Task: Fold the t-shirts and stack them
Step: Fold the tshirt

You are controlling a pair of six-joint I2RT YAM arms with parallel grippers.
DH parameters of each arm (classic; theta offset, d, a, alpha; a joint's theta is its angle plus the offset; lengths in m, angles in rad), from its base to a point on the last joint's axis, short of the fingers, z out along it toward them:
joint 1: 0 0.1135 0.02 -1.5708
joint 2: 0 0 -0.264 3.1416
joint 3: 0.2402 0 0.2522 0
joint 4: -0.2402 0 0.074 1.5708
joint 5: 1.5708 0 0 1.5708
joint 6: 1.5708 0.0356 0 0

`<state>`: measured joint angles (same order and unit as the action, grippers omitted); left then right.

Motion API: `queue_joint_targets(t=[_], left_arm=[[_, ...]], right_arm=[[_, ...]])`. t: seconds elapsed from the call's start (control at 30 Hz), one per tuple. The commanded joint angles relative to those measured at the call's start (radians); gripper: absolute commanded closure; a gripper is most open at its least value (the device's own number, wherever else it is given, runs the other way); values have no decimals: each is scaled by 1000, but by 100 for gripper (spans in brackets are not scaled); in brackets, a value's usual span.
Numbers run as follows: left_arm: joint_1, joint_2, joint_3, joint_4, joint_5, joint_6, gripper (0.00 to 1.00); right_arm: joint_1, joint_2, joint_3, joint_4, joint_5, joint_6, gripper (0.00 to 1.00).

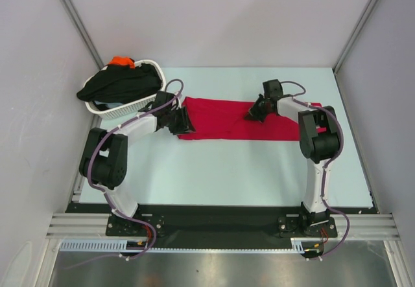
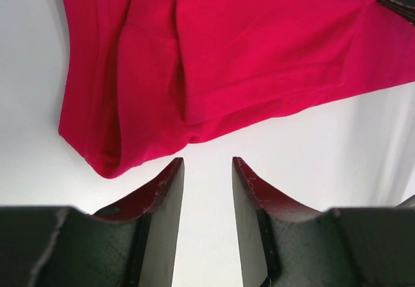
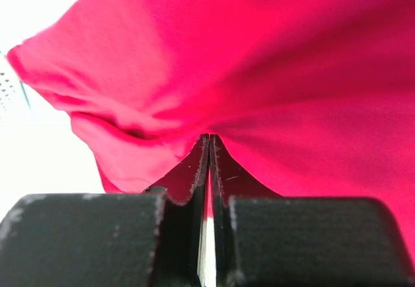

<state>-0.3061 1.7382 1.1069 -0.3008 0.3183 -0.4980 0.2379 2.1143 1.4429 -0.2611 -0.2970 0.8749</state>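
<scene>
A crimson red t-shirt (image 1: 227, 120) lies folded into a long strip across the far middle of the table. My left gripper (image 1: 183, 121) is open at the strip's left end; in the left wrist view (image 2: 207, 164) its jaws stand apart over bare table just short of the red cloth (image 2: 227, 54). My right gripper (image 1: 254, 113) is on the strip's right half, shut and empty over the red shirt (image 3: 272, 80), fingertips pressed together (image 3: 210, 138). A black t-shirt (image 1: 120, 83) and an orange one (image 1: 121, 61) lie in the basket.
A white woven basket (image 1: 128, 109) stands at the far left, close behind my left arm. Grey walls enclose the table on three sides. The pale table surface (image 1: 227, 170) runs between the shirt and the arm bases.
</scene>
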Motion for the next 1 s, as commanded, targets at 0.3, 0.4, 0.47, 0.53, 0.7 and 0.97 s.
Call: queue_joint_targets(t=[0.3,0.4,0.47,0.53,0.7,0.97], left_arm=[[22,38,8,84,-16,-39,57],[36,99,25,118,-25,-43,58],[42,135,44,100,-56,-19,59],[44,167,57,75,-82,10,59],[42,138,71,14,-180,122,56],[-5,-113,64,-81,-251,67,35]], right_arm=[[-388,-344,-31,-429,52,-359,67],[-523,-418,-111,-440,47,-396,67],[-599,-442,-143,-454,41,-419,66],[-629,-442,-154,-469,48,-436,61],[-702,-412,-177,-512,71,-473,48],[-762,-379,-257,-445,26,-412,31]])
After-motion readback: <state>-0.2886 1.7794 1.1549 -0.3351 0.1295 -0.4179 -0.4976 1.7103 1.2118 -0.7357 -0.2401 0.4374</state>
